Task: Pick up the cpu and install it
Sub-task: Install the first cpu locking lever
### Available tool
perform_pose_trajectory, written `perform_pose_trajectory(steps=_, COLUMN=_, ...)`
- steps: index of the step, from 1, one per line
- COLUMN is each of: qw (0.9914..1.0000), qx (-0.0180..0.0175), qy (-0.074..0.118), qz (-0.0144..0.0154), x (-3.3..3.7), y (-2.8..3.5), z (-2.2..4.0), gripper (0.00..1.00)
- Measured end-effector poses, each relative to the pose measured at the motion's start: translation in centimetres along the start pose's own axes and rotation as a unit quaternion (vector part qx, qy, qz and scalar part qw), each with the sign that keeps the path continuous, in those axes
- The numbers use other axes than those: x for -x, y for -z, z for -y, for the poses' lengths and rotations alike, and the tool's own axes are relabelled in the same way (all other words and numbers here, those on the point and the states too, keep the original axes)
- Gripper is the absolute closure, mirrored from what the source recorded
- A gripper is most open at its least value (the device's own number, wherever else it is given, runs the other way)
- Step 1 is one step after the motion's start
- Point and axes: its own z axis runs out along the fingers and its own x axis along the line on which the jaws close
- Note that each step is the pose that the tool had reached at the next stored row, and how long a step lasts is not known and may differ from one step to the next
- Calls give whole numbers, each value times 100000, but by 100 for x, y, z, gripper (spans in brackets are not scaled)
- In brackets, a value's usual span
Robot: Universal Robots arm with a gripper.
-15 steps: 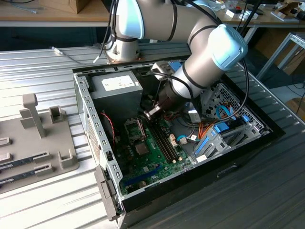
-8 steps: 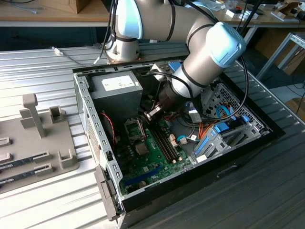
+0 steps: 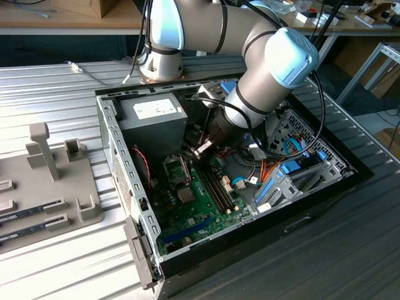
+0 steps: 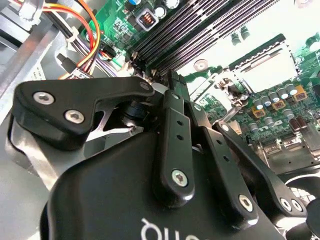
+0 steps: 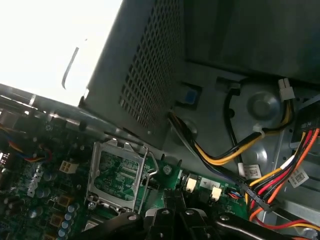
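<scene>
Black matte gripper (image 3: 203,149) is hanging low inside the perforated grey steel case (image 3: 115,150), just beside the square metal-framed socket (image 5: 117,175) on the green motherboard (image 3: 200,206). It's shut, but honestly can't tell if there's anything in it, and I can't make out the cpu.

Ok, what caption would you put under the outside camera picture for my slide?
Robot arm reaching its end effector into an open computer case, just above the green motherboard beside the grey power supply.

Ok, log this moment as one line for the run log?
gripper: inside open computer case, above motherboard | fingers: closed, whether holding anything unclear | CPU socket: frame open, green inside, silver lid not discernible | power supply: beside socket
</scene>
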Motion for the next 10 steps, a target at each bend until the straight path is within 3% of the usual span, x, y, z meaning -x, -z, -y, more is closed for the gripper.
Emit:
perform_pose_trajectory(steps=7, qw=100000, qx=73, qy=0, qz=58, x=-21, y=-10, z=-30, gripper=89)
perform_pose_trajectory(steps=10, qw=100000, qx=82, qy=9, qz=58, x=2, y=-22, z=-97, gripper=89)
